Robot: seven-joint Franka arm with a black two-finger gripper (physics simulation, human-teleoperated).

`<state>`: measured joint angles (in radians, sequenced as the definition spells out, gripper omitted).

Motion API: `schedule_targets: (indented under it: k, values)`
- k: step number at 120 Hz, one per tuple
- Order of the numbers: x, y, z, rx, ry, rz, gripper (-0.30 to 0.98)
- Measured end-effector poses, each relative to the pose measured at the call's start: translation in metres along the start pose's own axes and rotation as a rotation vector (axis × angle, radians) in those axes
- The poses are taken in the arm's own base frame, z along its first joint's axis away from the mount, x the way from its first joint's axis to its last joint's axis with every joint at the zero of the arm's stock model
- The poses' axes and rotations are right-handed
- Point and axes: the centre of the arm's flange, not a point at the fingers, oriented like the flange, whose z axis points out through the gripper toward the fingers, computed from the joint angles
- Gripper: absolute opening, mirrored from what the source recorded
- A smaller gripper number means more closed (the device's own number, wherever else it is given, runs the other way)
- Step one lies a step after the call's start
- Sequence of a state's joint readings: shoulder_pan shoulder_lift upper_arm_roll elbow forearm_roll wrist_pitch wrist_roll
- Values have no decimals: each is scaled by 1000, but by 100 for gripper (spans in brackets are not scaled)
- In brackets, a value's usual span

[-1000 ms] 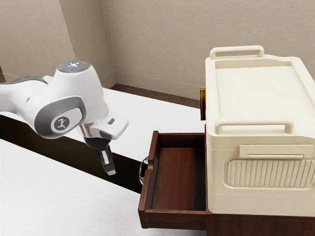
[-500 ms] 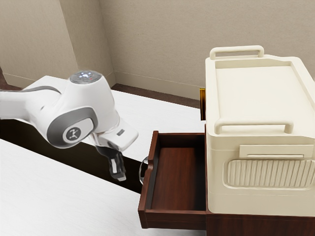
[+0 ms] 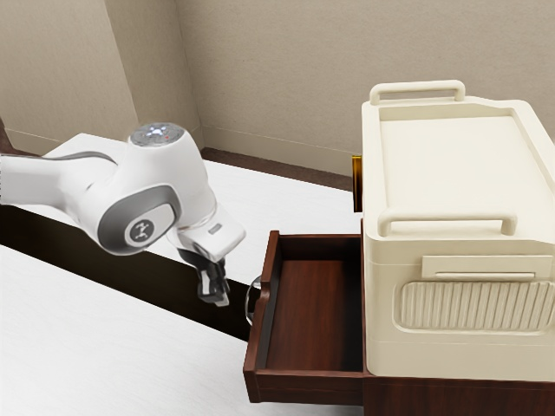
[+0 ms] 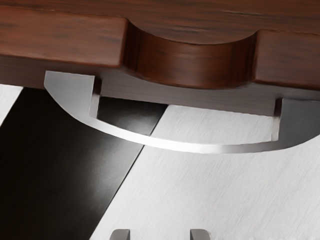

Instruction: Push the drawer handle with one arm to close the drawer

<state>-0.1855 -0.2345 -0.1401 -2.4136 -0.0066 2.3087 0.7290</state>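
Exterior view: my gripper [image 3: 220, 300] edges nearer the open drawer [image 3: 305, 386]

Compared with half a second ago, the gripper sits slightly higher and closer to the curved metal handle [image 3: 248, 305], still short of touching it. The handle is on the front of the pulled-out drawer, which hasn't moved. I have the fingers [image 4: 120, 235] spread apart, holding nothing. A dark band [image 3: 104, 282] crosses the white surface [image 3: 78, 347]; beige walls [image 3: 269, 78] stand behind.
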Motion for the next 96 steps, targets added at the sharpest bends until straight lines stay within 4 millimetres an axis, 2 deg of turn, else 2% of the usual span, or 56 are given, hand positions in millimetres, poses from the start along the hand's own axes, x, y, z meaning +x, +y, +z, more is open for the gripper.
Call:
schedule_targets:
  k: [18, 42, 69, 96]
  values:
    - [3, 0, 9, -6, -9, 42, 8]
    - [14, 1, 10, -4, -2, 90, 8]
    - [35, -11, 14, -11, 7, 121, 7]
    - [64, -7, 21, -24, 17, 170, 7]
